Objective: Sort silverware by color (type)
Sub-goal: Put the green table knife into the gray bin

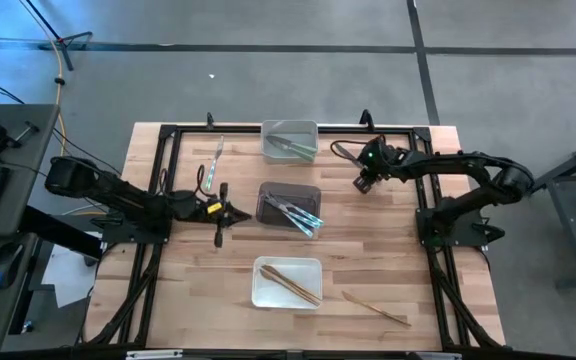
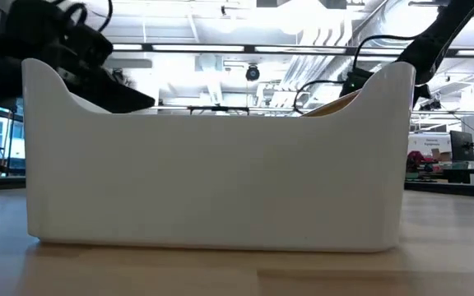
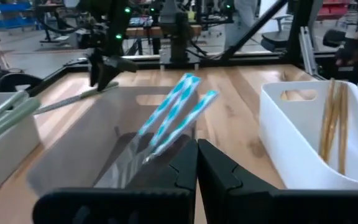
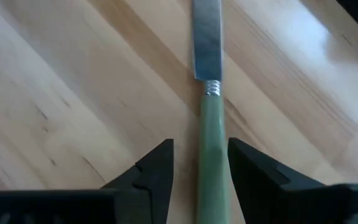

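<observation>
My right gripper (image 1: pixel 365 183) (image 4: pixel 201 148) is open and points down at the table, right of the far grey bin (image 1: pixel 290 152). Its fingers stand on either side of the olive green handle of a knife (image 4: pixel 212 134) that lies flat on the wood. I cannot tell whether they touch it. The left wrist view shows the same knife (image 3: pixel 67 103) on the table. My left gripper (image 1: pixel 222 212) (image 3: pixel 197 163) is shut and empty, just left of the dark bin (image 1: pixel 268 192), which holds pale blue utensils (image 3: pixel 173 115). The white bin (image 1: pixel 264 290) holds tan wooden ones (image 3: pixel 332 124).
The grey bin holds green utensils (image 1: pixel 294 146). Loose pieces lie on the table: a silver and teal one (image 1: pixel 202 180) at the far left, and a wooden one (image 1: pixel 377 308) at the near right. In the low view the white bin (image 2: pixel 220 164) blocks nearly everything.
</observation>
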You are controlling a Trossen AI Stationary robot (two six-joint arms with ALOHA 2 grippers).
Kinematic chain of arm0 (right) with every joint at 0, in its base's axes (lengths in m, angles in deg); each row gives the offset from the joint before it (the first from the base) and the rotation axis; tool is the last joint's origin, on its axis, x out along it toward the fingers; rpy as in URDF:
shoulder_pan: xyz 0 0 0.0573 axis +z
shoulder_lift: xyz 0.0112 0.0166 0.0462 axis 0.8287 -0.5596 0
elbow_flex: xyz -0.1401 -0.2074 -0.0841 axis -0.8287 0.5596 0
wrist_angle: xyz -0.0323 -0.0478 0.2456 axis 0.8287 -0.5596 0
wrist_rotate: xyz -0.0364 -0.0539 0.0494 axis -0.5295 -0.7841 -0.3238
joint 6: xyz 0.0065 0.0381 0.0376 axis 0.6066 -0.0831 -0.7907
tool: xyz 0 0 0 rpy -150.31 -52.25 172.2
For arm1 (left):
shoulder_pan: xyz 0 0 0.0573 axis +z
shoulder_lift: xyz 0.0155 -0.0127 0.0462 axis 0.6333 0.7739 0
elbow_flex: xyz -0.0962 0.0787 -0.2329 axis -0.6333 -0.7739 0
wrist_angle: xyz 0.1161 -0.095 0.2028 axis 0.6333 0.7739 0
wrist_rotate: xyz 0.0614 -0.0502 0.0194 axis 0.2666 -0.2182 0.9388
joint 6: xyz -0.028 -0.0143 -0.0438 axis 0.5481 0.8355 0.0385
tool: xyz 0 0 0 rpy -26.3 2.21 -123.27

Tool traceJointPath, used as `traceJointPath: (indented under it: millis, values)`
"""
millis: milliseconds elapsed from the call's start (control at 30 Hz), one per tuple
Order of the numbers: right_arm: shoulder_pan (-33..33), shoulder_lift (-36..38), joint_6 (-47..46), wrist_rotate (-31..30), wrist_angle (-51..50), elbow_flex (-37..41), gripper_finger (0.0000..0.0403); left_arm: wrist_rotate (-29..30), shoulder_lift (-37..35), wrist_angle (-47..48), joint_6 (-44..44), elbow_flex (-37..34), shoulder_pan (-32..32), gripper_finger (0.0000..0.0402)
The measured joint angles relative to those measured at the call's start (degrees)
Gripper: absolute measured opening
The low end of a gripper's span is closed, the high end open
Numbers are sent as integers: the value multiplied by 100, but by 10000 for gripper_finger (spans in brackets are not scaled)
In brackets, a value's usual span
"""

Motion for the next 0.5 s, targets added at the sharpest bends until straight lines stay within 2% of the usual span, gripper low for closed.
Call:
traceJointPath:
  millis: [267, 500]
  values:
    - [-309, -381, 164, 383, 181, -90, 138, -555, -120, -251, -146, -107, 513, 0]
    - [-398, -658, 141, 634, 228, -120, 137, -681, -313, -518, -156, -314, 891, 0]
